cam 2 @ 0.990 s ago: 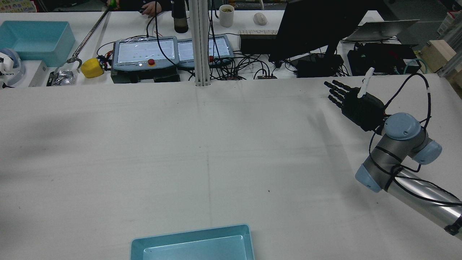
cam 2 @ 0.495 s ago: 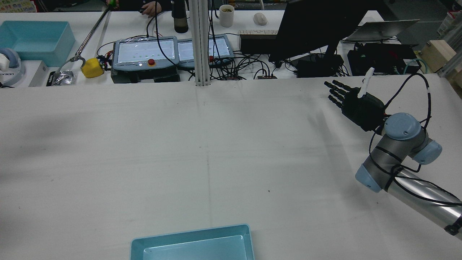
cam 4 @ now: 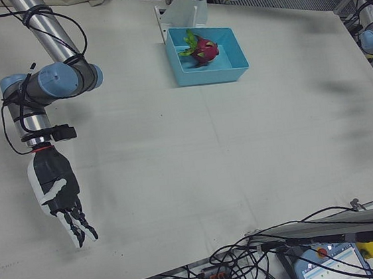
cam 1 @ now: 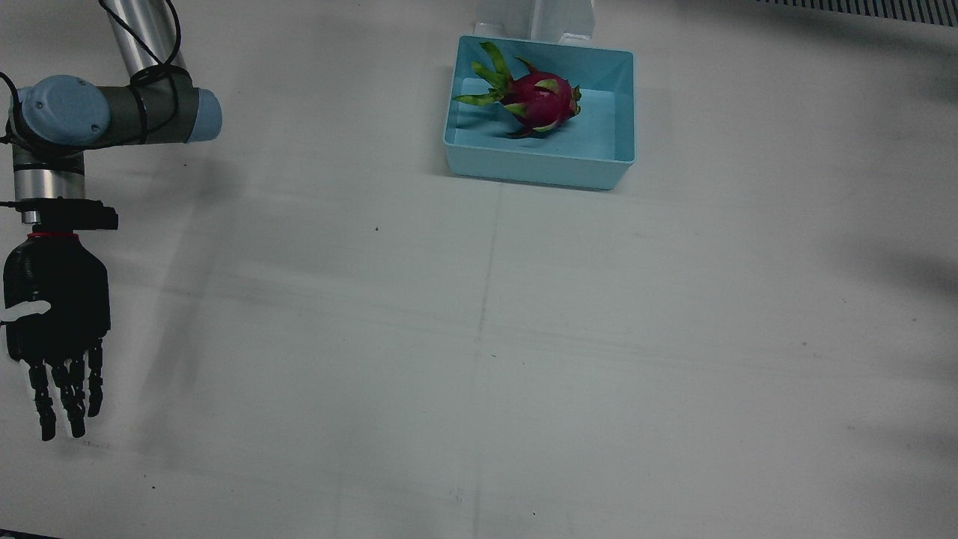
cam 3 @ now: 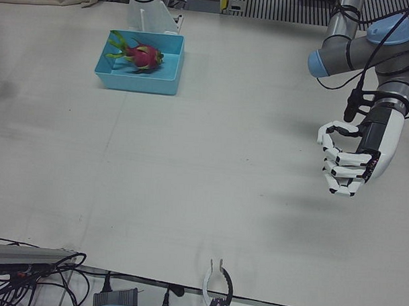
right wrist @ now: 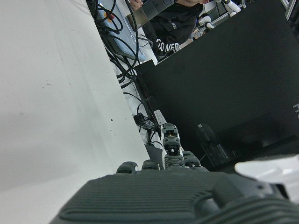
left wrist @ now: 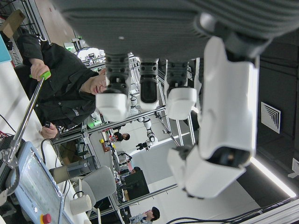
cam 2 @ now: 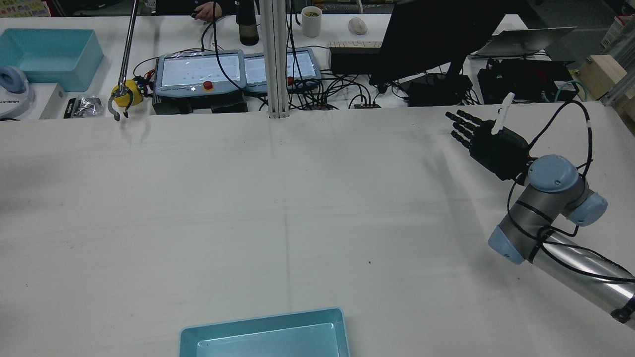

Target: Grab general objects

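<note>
Front view — magenta, green-scaled dragon fruit [cam 1: 535, 101]

Even, cool overhead light fills the views. The white table [cam 1: 479, 337] shows soft grey shadows, one at 9 o'clock in the front view. Both hand views have blurred foregrounds; a ceiling strip glares at 4 o'clock.

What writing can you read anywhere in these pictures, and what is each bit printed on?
"POWER": white letters on a person's black top, right hand view; the start may be hidden.
"XON": the white device at the rear view's left edge, cut off by the frame.
Screens of the two teach pendants: too small to read.
Print on the black jacket, left hand view: blurred.
</note>
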Robot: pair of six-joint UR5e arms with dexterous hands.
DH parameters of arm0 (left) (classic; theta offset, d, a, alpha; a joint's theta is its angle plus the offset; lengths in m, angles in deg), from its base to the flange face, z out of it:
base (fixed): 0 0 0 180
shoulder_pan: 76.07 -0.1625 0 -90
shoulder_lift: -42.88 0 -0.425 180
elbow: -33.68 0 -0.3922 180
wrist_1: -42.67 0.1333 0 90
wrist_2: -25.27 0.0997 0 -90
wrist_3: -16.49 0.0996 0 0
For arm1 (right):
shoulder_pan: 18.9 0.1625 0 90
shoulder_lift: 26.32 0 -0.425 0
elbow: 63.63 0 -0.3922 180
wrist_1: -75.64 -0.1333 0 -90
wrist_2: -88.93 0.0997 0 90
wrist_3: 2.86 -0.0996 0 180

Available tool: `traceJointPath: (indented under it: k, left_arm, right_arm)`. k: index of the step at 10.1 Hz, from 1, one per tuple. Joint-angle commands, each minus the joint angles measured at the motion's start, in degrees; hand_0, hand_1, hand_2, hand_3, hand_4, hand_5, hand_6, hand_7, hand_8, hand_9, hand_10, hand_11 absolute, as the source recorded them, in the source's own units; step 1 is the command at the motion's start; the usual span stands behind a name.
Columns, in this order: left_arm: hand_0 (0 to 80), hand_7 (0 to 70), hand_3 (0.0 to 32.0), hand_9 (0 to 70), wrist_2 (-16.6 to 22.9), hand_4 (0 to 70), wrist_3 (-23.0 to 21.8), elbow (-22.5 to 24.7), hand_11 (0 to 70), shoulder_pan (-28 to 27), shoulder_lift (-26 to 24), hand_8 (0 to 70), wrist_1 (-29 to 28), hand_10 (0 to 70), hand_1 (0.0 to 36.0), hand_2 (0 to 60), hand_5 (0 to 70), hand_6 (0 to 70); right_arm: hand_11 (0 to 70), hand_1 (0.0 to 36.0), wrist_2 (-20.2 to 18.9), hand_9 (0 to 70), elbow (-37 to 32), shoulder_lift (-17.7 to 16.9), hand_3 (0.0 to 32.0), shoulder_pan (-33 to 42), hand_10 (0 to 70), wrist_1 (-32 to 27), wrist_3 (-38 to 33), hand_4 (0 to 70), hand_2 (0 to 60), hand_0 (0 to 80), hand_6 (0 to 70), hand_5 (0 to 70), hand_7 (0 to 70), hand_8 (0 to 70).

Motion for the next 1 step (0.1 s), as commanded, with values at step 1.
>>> traceJointPath:
  k: [1]
  left_arm:
    - [80.0,70.0,0.0,70.0,0.0,70.0,-0.1,0.4,70.0,0.8,1.9,70.0,-1.2,70.0,36.0,60.0,43.1,70.0]
  right_arm:
    - [0.0,0.0,0.0,0.0,0.0,0.0,0.0,0.0,0.0,0.0,0.0,0.0,0.0,0.0,0.0,0.0,0.0,0.0]
